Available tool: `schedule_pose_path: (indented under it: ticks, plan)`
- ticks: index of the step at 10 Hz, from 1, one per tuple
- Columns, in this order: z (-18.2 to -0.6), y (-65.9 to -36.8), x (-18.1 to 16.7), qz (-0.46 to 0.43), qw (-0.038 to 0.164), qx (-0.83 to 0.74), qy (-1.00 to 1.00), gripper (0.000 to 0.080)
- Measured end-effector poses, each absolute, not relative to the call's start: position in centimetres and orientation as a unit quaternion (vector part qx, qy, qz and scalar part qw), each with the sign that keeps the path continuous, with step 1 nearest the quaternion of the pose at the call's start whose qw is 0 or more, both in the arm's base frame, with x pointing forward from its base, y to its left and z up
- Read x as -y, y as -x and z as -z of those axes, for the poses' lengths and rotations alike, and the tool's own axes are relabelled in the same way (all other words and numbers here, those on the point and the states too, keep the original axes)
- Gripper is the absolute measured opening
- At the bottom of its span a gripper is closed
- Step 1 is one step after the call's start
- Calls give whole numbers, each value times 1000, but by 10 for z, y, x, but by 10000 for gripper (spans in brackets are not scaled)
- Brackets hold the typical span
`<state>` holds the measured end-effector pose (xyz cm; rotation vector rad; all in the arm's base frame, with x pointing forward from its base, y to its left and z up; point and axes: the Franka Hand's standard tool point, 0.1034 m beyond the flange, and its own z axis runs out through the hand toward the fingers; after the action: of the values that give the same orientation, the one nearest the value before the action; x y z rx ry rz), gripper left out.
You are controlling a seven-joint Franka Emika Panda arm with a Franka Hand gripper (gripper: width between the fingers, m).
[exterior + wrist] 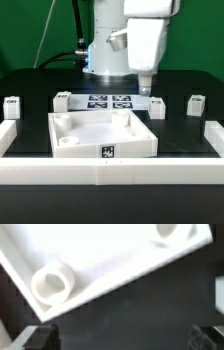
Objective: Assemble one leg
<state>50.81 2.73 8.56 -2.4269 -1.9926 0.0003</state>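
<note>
The leg stands upright on the black table, just beyond the white tray-shaped piece's far corner on the exterior view's right, with the gripper hovering close beside it, fingers spread apart.

No legible words or numbers, only coded tags on the marker board and tray-shaped piece.
</note>
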Motion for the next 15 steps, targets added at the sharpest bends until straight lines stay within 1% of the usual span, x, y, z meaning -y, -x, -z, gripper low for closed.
schedule_pose_path:
  ticks: [1, 4, 5, 6, 9, 10, 13, 14, 15]
  plan:
    - [-79, -505, -14, -7, 7, 664, 748, 650]
    - [-79, -505, -13, -7, 7, 655, 755, 650]
    - [-78, -504, -10, -5, 6, 666, 746, 650]
    - [-71, -494, 3, 7, -4, 734, 680, 650]
    - [-48, -462, 44, -7, 18, 794, 607, 650]
    - [-44, -456, 52, -9, 23, 789, 614, 650]
    - [-45, -458, 51, -8, 22, 786, 618, 650]
    - [-42, -457, 51, -9, 24, 785, 618, 650]
    - [-33, -454, 51, -10, 29, 785, 618, 650]
